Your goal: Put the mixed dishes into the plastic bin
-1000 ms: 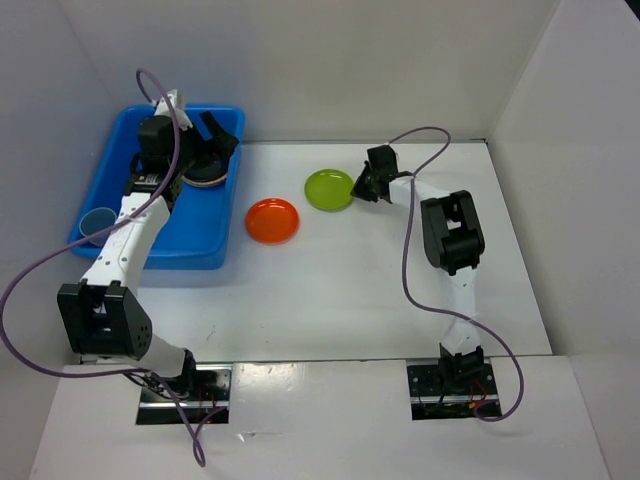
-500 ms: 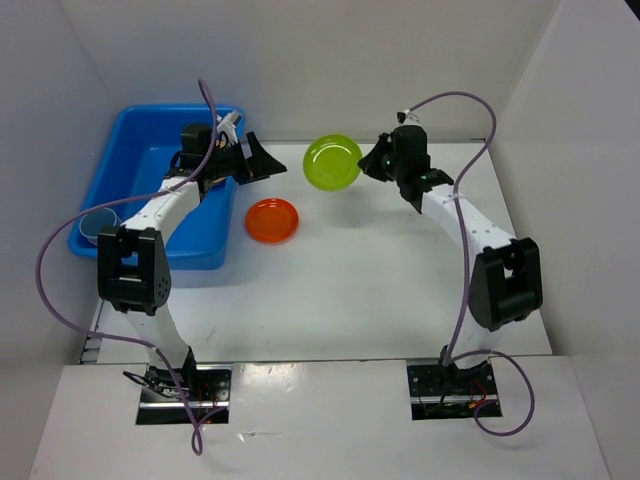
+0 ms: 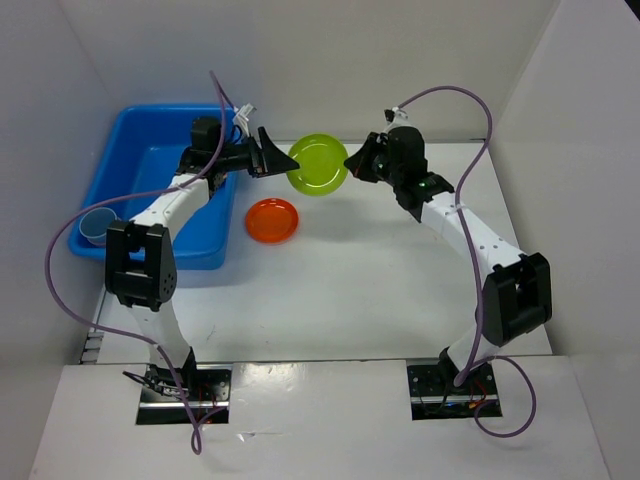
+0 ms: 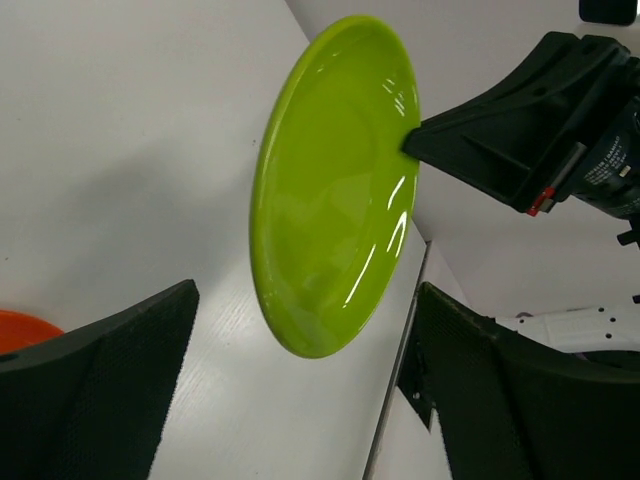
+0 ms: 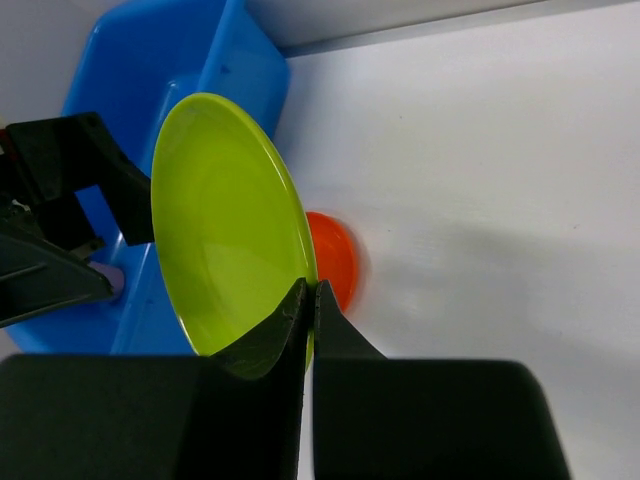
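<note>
Lifted off the bench (image 3: 380, 280) since a second ago, the lime-green plate (image 3: 318, 165) hangs on edge at upper centre, right rim pinched by the right hand (image 3: 352, 166). Left hand (image 3: 277, 158), spread wide, faces its left rim, just right of the blue bin (image 3: 150, 165).

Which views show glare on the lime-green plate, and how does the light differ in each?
Left wrist view: bright white glare streaks on the lime-green plate. Right wrist view: only a soft sheen on it, the right pincer nearly featureless black. Top view: even light, white glare arcs on it near the rim, faint shadows only.
</note>
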